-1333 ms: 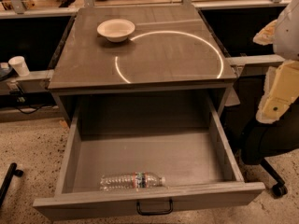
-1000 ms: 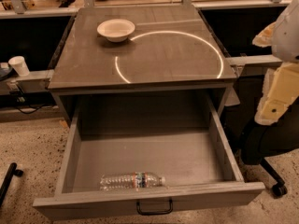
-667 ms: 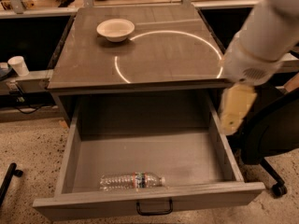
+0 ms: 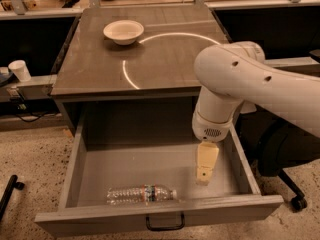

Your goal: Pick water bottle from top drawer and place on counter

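Note:
The water bottle (image 4: 141, 194) lies on its side in the open top drawer (image 4: 80, 159), along the front wall, cap to the right. The drawer's black pull handle (image 4: 164, 226) shows on its front panel. My gripper (image 4: 204, 173) hangs down over the right part of the drawer, to the right of the bottle and a little behind it, not touching it. The white arm (image 4: 245, 79) comes in from the right over the counter's corner. The counter (image 4: 95, 64) is the dark square top with a glowing ring on it.
A pale bowl (image 4: 123, 32) sits on the counter at the back left. A white paper cup (image 4: 20, 69) stands on a ledge at the left. An office chair base (image 4: 295, 199) is at the right. Wooden bench tops run along the back.
The arm has swung in from the right edge, leftward and down. The gripper now hangs inside the drawer's right part. The bottle has not moved.

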Available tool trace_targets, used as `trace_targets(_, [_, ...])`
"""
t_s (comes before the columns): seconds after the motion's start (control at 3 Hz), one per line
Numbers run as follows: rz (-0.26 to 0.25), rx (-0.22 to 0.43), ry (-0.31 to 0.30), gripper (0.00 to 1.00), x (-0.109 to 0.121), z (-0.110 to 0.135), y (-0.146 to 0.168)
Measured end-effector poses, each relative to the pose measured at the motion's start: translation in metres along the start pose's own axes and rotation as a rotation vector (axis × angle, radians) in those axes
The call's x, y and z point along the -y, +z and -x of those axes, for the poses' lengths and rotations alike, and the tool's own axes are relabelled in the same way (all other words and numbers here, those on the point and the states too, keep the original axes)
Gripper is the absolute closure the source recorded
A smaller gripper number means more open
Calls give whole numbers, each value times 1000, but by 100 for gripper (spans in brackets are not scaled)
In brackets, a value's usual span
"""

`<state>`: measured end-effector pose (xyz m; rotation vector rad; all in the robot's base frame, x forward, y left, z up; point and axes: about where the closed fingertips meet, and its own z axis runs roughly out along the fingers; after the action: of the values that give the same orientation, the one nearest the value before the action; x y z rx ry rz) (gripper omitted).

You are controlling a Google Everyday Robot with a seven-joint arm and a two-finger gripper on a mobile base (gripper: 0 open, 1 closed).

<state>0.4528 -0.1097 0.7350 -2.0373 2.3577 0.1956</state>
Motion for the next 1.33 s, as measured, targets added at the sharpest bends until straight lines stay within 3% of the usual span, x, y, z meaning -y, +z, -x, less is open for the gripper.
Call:
trace_targets(0.33, [-2,0,0,0,0,0,-1])
trace_targets(0.67, [-6,10,-45,0,3,15,1])
trace_targets(1.0, [-14,20,-122,7,14,52,10])
trace_targets(1.33, [-10,26,-197,23,18,90,28])
